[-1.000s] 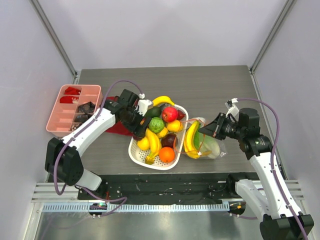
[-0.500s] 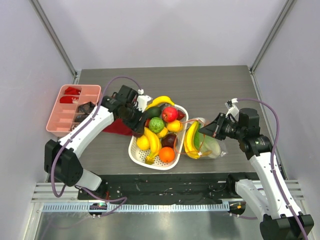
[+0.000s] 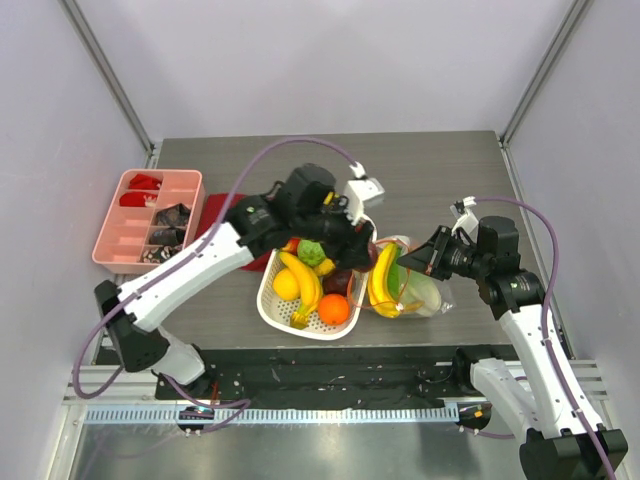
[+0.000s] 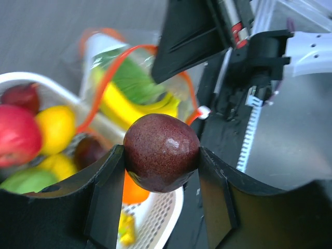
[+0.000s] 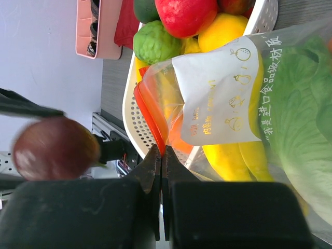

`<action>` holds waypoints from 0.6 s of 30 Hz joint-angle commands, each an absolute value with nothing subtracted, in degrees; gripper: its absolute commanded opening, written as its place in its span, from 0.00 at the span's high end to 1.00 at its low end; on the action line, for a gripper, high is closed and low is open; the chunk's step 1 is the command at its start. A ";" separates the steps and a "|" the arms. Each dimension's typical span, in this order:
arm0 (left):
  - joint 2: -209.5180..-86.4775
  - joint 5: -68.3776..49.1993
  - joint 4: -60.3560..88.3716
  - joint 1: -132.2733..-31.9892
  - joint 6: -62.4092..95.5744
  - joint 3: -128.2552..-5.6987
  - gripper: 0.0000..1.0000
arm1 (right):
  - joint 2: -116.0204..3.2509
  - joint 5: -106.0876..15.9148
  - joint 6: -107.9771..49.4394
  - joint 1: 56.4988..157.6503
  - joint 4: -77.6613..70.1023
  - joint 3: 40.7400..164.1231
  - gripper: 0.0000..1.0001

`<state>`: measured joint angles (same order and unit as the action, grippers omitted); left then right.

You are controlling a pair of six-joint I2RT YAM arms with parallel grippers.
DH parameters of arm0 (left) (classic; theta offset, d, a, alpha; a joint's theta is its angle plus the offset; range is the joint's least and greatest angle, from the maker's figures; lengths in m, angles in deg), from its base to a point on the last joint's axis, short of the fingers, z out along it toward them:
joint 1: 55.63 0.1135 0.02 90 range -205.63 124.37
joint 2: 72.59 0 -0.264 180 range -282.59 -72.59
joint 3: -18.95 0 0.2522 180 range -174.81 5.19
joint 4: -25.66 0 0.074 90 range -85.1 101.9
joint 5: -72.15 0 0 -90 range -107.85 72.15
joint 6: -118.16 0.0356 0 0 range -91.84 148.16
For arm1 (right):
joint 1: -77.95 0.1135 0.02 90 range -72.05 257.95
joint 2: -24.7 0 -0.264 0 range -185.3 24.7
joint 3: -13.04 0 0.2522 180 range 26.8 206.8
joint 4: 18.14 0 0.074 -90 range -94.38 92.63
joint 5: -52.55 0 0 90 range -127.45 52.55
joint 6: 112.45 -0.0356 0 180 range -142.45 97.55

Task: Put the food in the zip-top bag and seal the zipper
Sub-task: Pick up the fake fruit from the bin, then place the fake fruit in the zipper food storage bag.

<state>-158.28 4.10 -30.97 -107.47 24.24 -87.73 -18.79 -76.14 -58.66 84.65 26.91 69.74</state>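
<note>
The dark purple fruit (image 4: 162, 148) is pinched between the half-spread fingers of the left gripper (image 4: 161, 155), over the white basket (image 3: 266, 303). Just beside it, the zip-top bag (image 5: 228, 104) is held by its zipper (image 5: 148, 111), clamped in the tightly closed right gripper (image 5: 161, 155).

A glossy, speckled dark purple fruit (image 4: 161, 150) sits in the black left gripper (image 4: 162, 162). Beyond the gripper, the clear zip-top bag (image 5: 223, 98) with its red-orange zipper (image 5: 149, 116) shows yellow bananas (image 4: 132, 106) and pale-green cabbage (image 5: 301, 129).
</note>
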 commanded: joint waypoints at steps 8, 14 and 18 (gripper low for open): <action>-168.92 -2.02 -12.98 -112.41 6.47 -82.71 0.62 | -16.88 -79.98 -61.65 84.89 22.87 72.41 0.99; -170.41 1.56 -3.84 -112.41 -3.20 -79.01 0.43 | -17.14 -81.13 -63.06 84.80 21.82 72.15 0.99; -167.53 4.82 -3.03 -111.88 -2.70 -76.46 0.00 | -16.88 -81.21 -62.97 84.89 21.55 72.41 0.99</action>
<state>-170.85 1.20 -9.79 -112.23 0.55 -78.18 -17.91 -78.37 -61.65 84.58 25.67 69.74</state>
